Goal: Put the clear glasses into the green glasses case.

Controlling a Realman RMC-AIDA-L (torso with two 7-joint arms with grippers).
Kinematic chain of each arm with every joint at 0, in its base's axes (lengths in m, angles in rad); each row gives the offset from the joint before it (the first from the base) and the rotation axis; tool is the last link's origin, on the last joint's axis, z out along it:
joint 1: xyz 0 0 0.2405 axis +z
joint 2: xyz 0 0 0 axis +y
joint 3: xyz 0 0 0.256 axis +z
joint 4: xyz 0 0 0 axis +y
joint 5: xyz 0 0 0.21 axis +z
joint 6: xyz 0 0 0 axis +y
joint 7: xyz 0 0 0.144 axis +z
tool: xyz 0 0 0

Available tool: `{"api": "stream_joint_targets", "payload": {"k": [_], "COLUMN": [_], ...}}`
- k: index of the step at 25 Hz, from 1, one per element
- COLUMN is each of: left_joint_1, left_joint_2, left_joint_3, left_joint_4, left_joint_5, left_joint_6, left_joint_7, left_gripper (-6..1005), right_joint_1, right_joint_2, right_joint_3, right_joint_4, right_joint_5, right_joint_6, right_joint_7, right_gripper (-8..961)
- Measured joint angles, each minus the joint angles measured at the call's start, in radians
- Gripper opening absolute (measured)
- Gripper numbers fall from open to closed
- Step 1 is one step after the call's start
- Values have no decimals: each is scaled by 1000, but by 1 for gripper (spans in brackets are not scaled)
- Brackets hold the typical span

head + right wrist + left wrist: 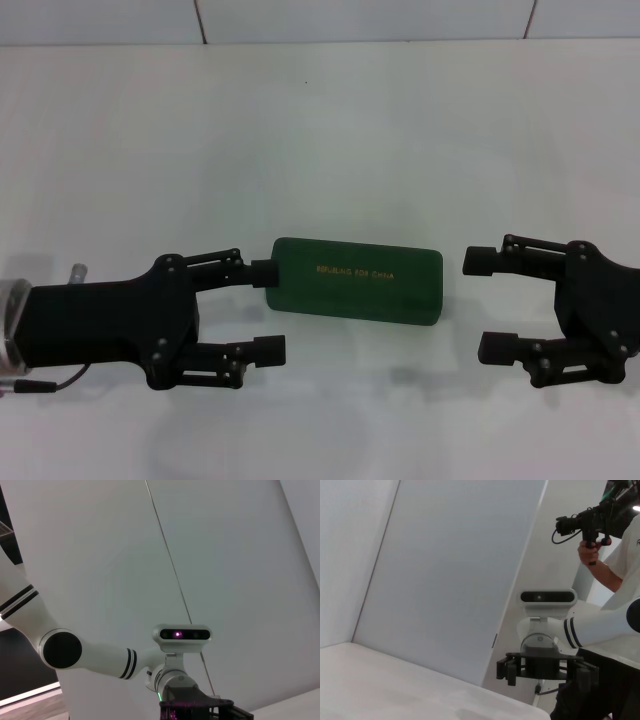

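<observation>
The green glasses case (358,281) lies shut on the white table (320,130), gold lettering facing up. The clear glasses are out of view. My left gripper (267,310) stands open at the case's left end, its upper fingertip (262,272) at the case's corner and its lower one in front of the case. Just off the case's right end, my right gripper (484,304) is open too and holds nothing. The left wrist view shows the right gripper (545,669) farther off, with its fingers spread. The left arm's wrist (195,707) shows in the right wrist view.
A white wall (320,20) runs behind the table. In the left wrist view, a person (615,555) holding a camera stands beside the robot.
</observation>
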Motion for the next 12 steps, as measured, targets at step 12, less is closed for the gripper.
{"api": "stream_joint_targets", "payload": {"k": [12], "left_joint_1": [13], "left_joint_2": [-3], "left_joint_3": [0], "left_joint_4": [-1], "left_joint_5": [3], "left_joint_6": [2], "left_joint_7": [3], "left_gripper": [852], "right_joint_1": [1], "right_joint_2": [0], "right_joint_3": [2], "right_joint_4": [19], "right_joint_5": [1], "right_joint_6": [10], "right_joint_7": [-11], "right_gripper": [859]}}
